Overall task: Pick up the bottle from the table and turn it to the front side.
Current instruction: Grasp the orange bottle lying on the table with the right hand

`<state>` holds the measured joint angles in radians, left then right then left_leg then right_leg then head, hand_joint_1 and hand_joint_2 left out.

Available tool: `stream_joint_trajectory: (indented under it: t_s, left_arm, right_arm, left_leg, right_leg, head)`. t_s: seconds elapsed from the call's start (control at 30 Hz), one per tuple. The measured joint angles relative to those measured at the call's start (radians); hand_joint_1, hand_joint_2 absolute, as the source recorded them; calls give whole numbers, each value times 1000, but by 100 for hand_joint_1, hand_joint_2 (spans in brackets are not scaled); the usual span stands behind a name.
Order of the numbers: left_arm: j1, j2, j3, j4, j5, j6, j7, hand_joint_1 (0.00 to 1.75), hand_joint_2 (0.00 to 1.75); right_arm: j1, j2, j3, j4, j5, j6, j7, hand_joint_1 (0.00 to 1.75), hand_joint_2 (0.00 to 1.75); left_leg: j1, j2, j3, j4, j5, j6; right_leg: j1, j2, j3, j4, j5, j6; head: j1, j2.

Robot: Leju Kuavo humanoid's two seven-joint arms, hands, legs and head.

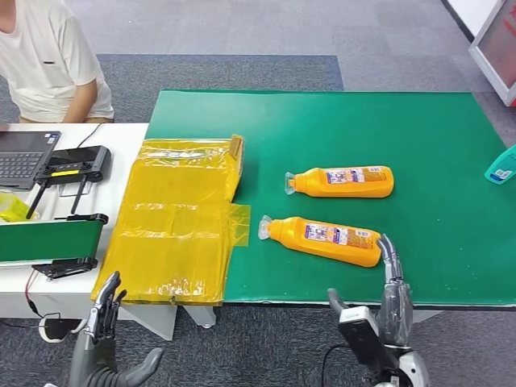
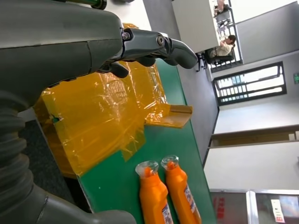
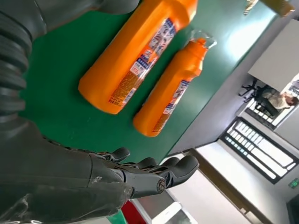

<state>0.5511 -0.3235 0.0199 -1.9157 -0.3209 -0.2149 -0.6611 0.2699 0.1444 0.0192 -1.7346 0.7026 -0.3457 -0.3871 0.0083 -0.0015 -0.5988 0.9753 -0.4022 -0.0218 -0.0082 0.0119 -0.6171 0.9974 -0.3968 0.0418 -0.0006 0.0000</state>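
Head view: right robot hand (image 1: 393, 294) raised at the green tabletop (image 1: 426, 145) edge, fingers apart, empty, just beside the near orange plastic bottle (image 1: 322, 239) lying flat; left robot hand (image 1: 105, 310) released, below crinkled yellow film (image 1: 176, 218). Left wrist view: fingers (image 2: 155, 46) extended over glossy film. Right wrist view: fingers (image 3: 155, 172) spread, clear of both bottles.

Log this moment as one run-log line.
stage: pre-grasp | near bottle: lying on green mat, untouched | right hand: open beside its base | left hand: open, idle

Two bottles are laid side by side on the desk (image 1: 426, 145), the near bottle (image 1: 322, 239) before the far bottle (image 1: 343, 181). A plastic sheet (image 1: 176, 222) is spread to their left.
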Motion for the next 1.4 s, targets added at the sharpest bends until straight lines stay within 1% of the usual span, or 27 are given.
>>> stream_joint_trajectory:
  t_s: [0.1, 0.27, 0.33, 0.4, 0.57, 0.7, 0.8, 0.97, 1.1, 1.17, 1.3, 1.4]
  left_arm:
    - [-8, -5, 12, 0, 3, -21, -7, 0, 175]
    - [-23, 0, 11, 1, 23, -39, -12, 0, 175]
    - [-31, 7, 2, 2, 23, -26, -7, 0, 175]
    - [-40, 18, -16, 6, 27, -9, 2, 0, 175]
    - [-57, 74, -101, 11, 64, 46, 9, 0, 175]
    - [-71, 138, -191, 11, 84, 123, 8, 0, 175]
    - [-87, 184, -263, 11, 122, 156, 11, 0, 175]
    - [-113, 239, -343, 27, 199, 161, 21, 0, 175]
    - [-129, 275, -382, 44, 237, 149, 16, 0, 175]
    - [-139, 293, -396, 57, 253, 142, 10, 0, 175]
    - [-159, 315, -419, 90, 271, 133, 2, 0, 175]
    - [-168, 329, -434, 107, 276, 135, -6, 0, 175]
  right_arm:
    - [-33, -49, 6, 33, 79, 18, 65, 0, 175]
    - [-99, -138, 28, 110, 208, 80, 184, 0, 175]
    - [-132, -168, 39, 148, 241, 96, 214, 0, 175]
    - [-165, -191, 50, 181, 255, 109, 226, 0, 175]
    - [-240, -234, 73, 249, 250, 137, 221, 0, 175]
    - [-289, -260, 90, 287, 247, 163, 220, 0, 175]
    - [-329, -273, 105, 314, 247, 182, 223, 0, 175]
    - [-385, -282, 133, 364, 230, 227, 232, 0, 175]
    - [-430, -291, 152, 437, 134, 356, 222, 0, 175]
    - [-460, -300, 161, 483, 94, 394, 206, 0, 175]
    - [-520, -316, 181, 560, 54, 434, 187, 0, 175]
    - [-553, -322, 200, 603, 40, 447, 185, 0, 175]
  left_leg:
    - [0, 0, 0, 0, 0, 0]
    - [0, 0, 0, 0, 0, 0]
    - [0, 0, 0, 0, 1, 0]
    - [0, 0, 0, 0, 1, 0]
    - [0, 0, 1, 0, 1, 0]
    - [0, 0, 1, 0, 1, 0]
    - [-1, 0, 1, 0, 1, 1]
    - [-1, 0, 1, 0, 1, 1]
    - [-1, 0, 1, 0, 1, 1]
    - [-1, 0, 2, 0, 1, 1]
    - [-1, 0, 6, 0, 1, 1]
    - [-1, 0, 8, 0, 0, 1]
  right_leg:
    - [0, 0, 0, 0, 0, 0]
    - [0, 0, 1, 0, 1, 1]
    - [0, 0, 1, 0, 1, 1]
    - [0, 0, 0, 0, 1, 1]
    - [0, 0, 0, 0, 1, 2]
    - [0, 0, 0, 0, 1, 2]
    - [-1, 0, 1, 0, 1, 2]
    - [-1, 0, 1, 0, 2, 2]
    - [-1, 0, 1, 0, 2, 2]
    - [-1, 0, 1, 0, 2, 2]
    - [-1, 0, 5, 0, 1, 2]
    - [-1, 0, 7, 0, 1, 2]
  head:
    - [0, 0]
    - [0, 0]
    - [0, 0]
    - [0, 0]
    - [0, 0]
    - [0, 0]
    - [0, 0]
    - [0, 0]
    - [0, 0]
    - [0, 0]
    - [0, 0]
    - [0, 0]
